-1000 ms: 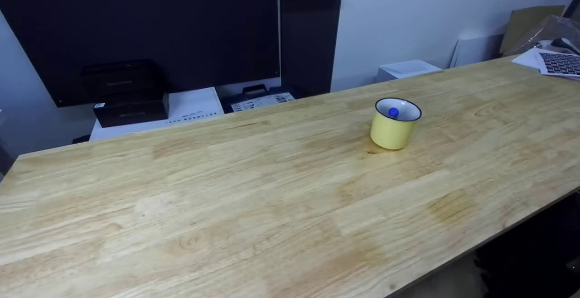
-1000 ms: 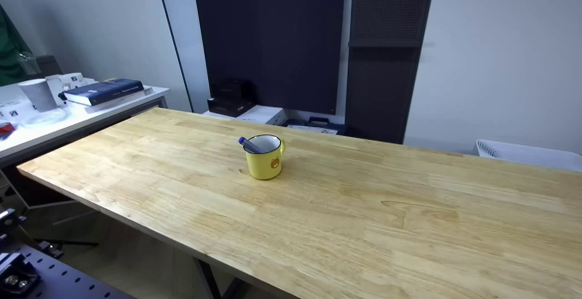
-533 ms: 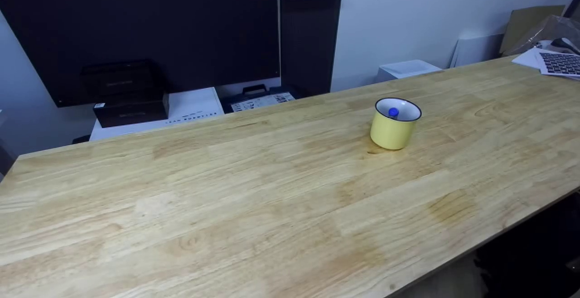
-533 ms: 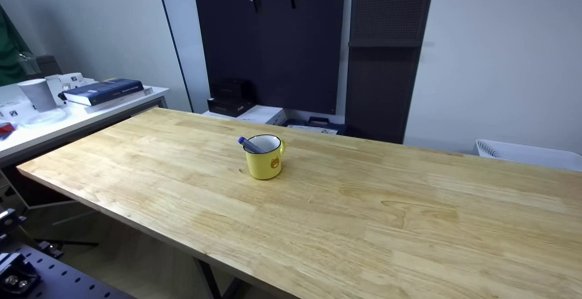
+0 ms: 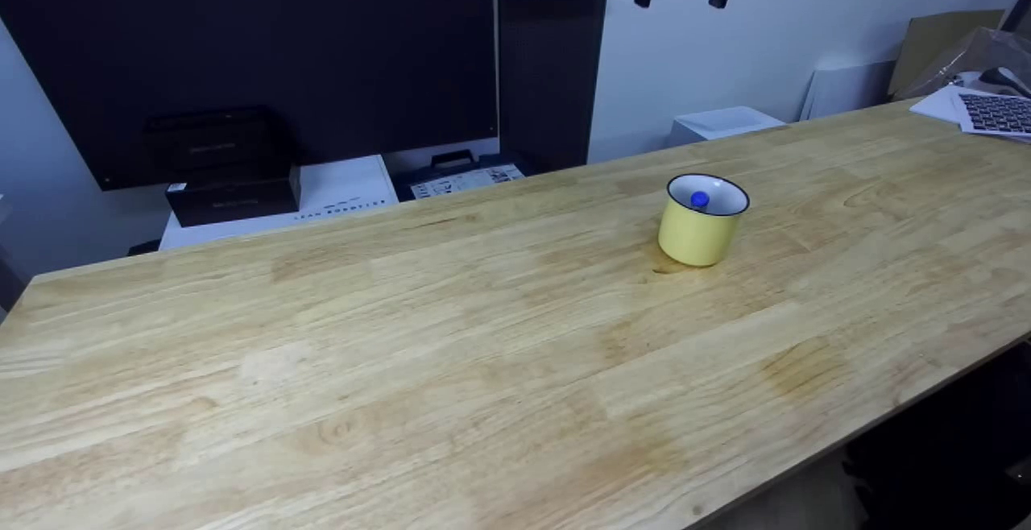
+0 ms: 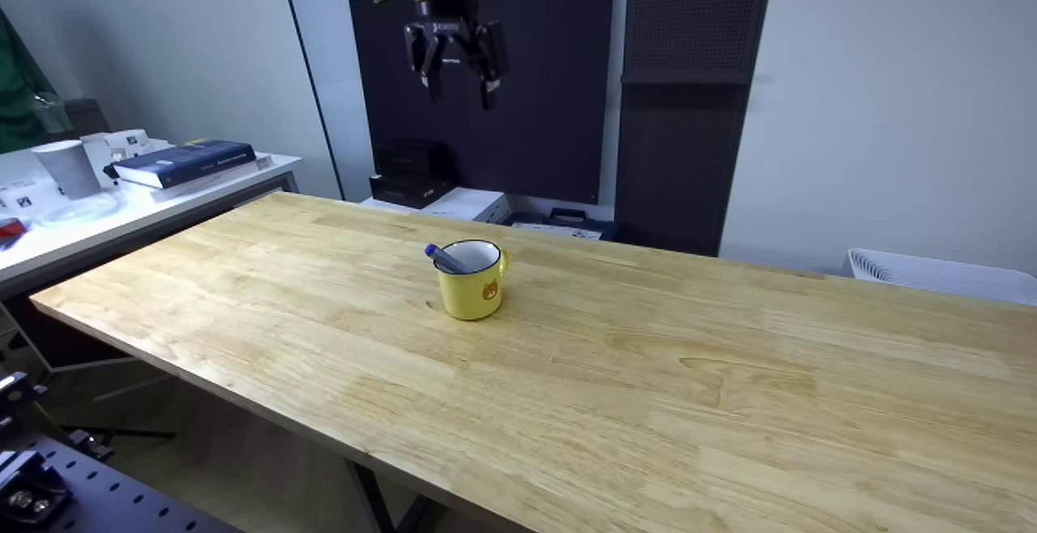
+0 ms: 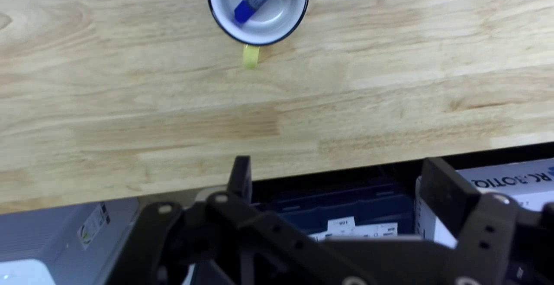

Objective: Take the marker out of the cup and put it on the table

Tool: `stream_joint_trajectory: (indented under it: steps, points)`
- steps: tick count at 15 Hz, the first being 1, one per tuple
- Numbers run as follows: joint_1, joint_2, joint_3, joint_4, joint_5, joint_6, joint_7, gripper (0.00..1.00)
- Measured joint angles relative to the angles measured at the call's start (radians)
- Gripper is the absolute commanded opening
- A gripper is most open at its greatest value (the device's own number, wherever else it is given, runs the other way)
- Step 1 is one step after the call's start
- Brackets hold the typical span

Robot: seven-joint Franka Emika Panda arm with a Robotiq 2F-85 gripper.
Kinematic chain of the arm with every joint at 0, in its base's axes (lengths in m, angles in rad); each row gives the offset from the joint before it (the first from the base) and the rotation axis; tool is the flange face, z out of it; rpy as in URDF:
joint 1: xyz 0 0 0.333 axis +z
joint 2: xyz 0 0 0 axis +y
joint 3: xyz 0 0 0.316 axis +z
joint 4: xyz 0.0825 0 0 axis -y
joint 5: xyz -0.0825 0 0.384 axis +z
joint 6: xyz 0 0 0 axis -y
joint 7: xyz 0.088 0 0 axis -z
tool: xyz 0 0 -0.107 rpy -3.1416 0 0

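Wood table point(image 6: 664, 403) took up most of what I saw. Behind it was a big dark panel point(image 6: 559, 104), then a white box point(image 6: 463, 204) low under that. Gripper point(image 6: 463, 99) hung in the air, tips down, well above the table and well apart from the cup point(image 6: 463, 296); fingers were spread wide, seen that way in both exterior views and the wrist view. Cup was yellow with a dark rim, upright on the table, handle out to one side. Marker point(image 6: 450, 261) sat in the cup, tilted, blue end poking past the rim in an exterior view.
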Motion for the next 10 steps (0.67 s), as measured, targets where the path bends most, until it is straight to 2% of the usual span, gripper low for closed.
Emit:
stream_joint_trajectory:
  steps: [5,8,10]
  points:
    - [-0.001,0.023,-0.002,0.003,0.001,-0.092,0.005,1.0]
    - [-0.001,0.024,-0.002,0.006,0.001,-0.093,0.005,1.0]
    - [0.001,0.036,-0.002,-0.002,0.001,-0.041,0.01,1.0]
